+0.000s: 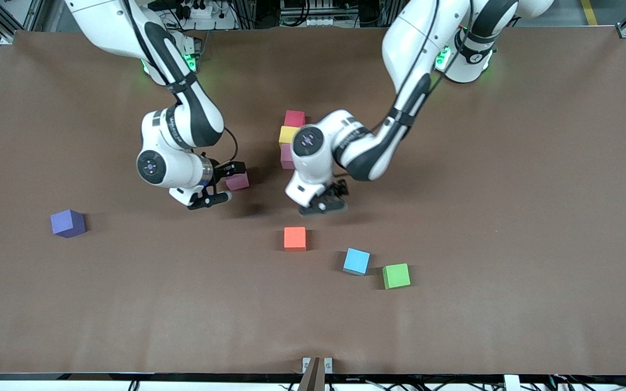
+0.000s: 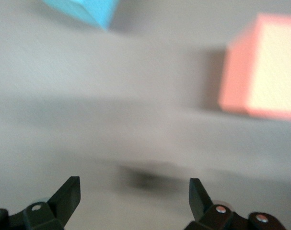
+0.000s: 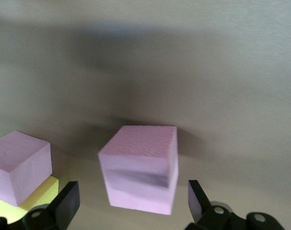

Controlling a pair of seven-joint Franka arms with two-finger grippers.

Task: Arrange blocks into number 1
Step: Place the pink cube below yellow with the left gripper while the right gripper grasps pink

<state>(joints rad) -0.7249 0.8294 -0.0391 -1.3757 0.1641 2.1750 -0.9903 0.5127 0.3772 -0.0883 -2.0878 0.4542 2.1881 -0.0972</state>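
Over bare table, left gripper (image 2: 134, 199) open, empty, right gripper (image 3: 133, 201) open short of pink block (image 3: 140, 168).

Open left gripper (image 2: 134, 191) has bare table (image 1: 454, 217) under it; the orange block (image 1: 295, 238) stands just ahead. Open right gripper (image 3: 133, 199) faces a pink block (image 3: 140, 167), with bare table around that block.

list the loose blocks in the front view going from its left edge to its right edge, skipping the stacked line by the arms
purple block → pink block → orange block → light blue block → green block
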